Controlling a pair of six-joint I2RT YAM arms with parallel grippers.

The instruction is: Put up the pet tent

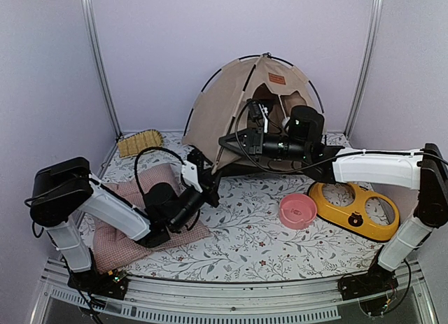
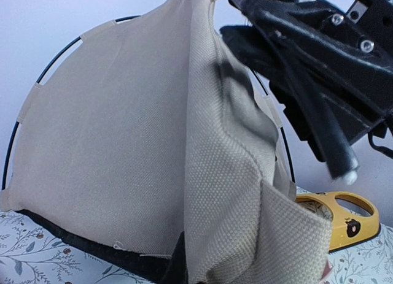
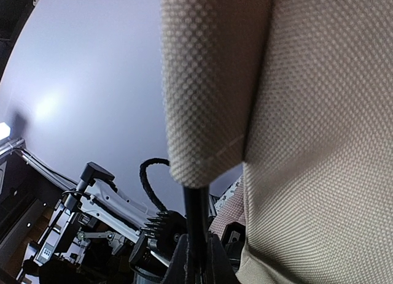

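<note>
The big beige cloth pet tent (image 1: 225,107) stands up in a dome shape at the back of the white flowery tablecloth (image 1: 245,240), close to the back wall. Thin black poles (image 1: 210,78) bend over it and run through little cloth loops. A small brown label patch (image 1: 277,79) sits near its top. The front is open and dark inside, with cloth flaps on both sides. A black floor panel (image 2: 61,232) shows along the tent's bottom edge.

The right gripper (image 1: 225,139) reaches across the tent's front. In the right wrist view, its jaws pinch one black pole (image 3: 196,216) just where it comes out of a cloth sleeve.

The left gripper (image 1: 199,159) is at the tent's front left corner, very close to the cloth. Nobody can tell from the pictures whether its jaws are spread or pressed together.

A pink checked cushion (image 1: 112,233) lies in front of the tent to the left, under the left arm. A round pink bowl (image 1: 297,210) and a yellow two-hole bowl holder (image 1: 357,212) sit in front of the tent to the right. A small straw mat (image 1: 140,142) lies left of the tent.
</note>
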